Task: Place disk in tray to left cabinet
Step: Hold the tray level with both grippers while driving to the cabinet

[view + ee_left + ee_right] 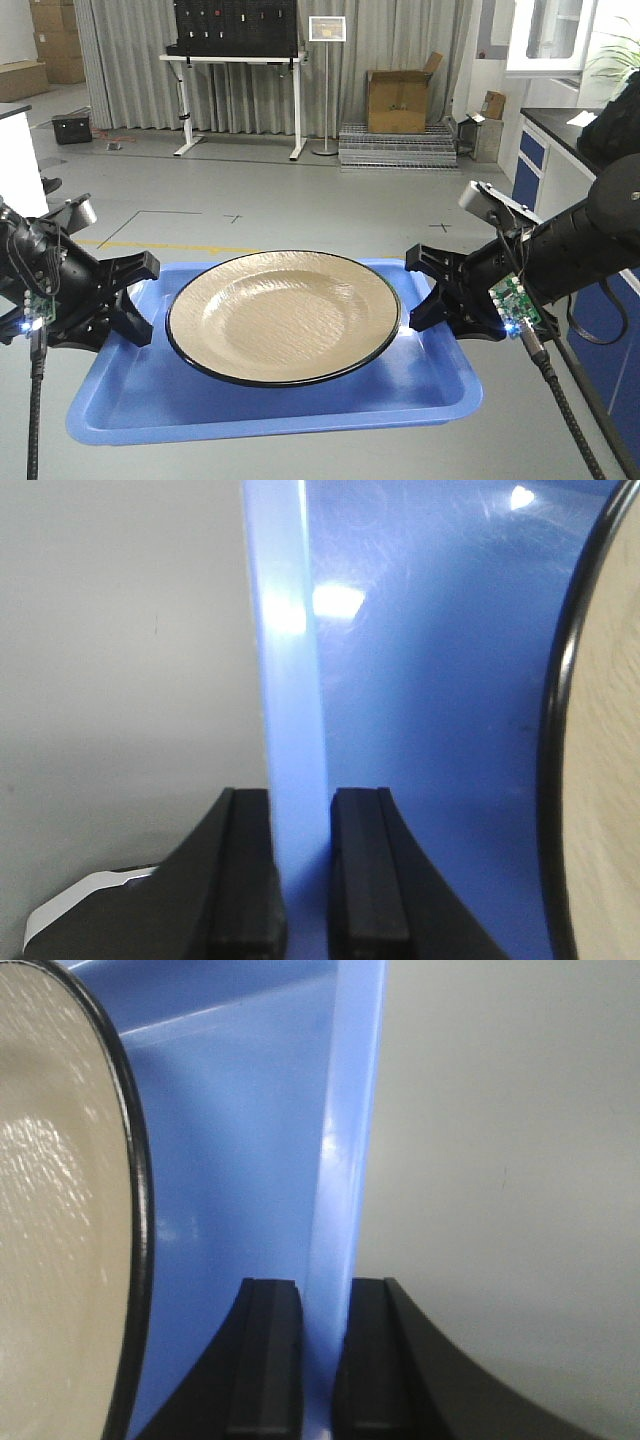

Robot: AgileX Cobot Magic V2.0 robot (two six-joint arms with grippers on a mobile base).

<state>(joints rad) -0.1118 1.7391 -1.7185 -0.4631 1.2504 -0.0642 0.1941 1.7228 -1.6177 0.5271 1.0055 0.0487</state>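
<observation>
The blue tray (300, 410) hangs level above the grey floor, held at both short ends. The tan disk (285, 315) with its thin black rim lies in the middle of it. My left gripper (140, 298) is shut on the tray's left rim; the left wrist view shows the rim (285, 680) pinched in the gripper (302, 795), with the disk's edge (610, 780) at the right. My right gripper (418, 290) is shut on the right rim (345, 1160), which runs through the gripper (320, 1285), with the disk (50, 1210) to its left. The left cabinet is out of view.
Open grey floor lies ahead with tape marks. A white desk (240, 60) with a black rack stands at the back, with a cardboard box (398, 100) on metal steps to its right. Blue-fronted counters (545, 165) line the right. A white panel (15, 160) sits at the left edge.
</observation>
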